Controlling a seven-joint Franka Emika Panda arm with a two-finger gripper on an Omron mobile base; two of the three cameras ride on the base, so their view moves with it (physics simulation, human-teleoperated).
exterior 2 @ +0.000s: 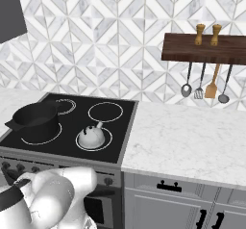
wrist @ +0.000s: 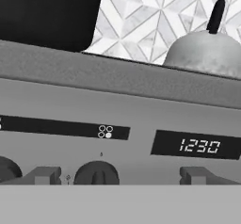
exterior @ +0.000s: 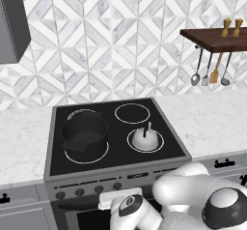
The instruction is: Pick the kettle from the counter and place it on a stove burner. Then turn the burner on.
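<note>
Kettle (exterior: 145, 138), small, squat, pale silver-white dome with thin dark upright handle, is sitting inside the mid-sized thin white ring of the stove burner (exterior: 160, 144) at the near right of the black glass cooktop stove (exterior: 116, 152). Placing looks done; the burner is, by my reading, not yet switched on.

Wide black pot with side handles (exterior: 84, 132) is occupying the large near-left ring, well apart from the kettle. White marble counter (exterior 2: 192, 136) is running off to the right of the stove.

Hand is working low, facing the grey front panel (wrist: 117, 110). In the hand view the kettle is showing above and to the right, over the panel's top edge, handle standing upright. A dark display (wrist: 197, 146) is reading digits on the right of the panel. A dark round knob (wrist: 96, 173) is lying straight ahead, near and low in that view, with part of another knob (wrist: 8, 169) at the left edge.

Gripper (wrist: 120, 175): two grey fingertips (wrist: 44, 175) are standing spread, one on each side of the centre knob, touching nothing that I can see and holding nothing.

Judgement: the coming move is turning on that knob lying dead ahead between the tips. Whether it governs the kettle's burner I cannot tell.
</note>
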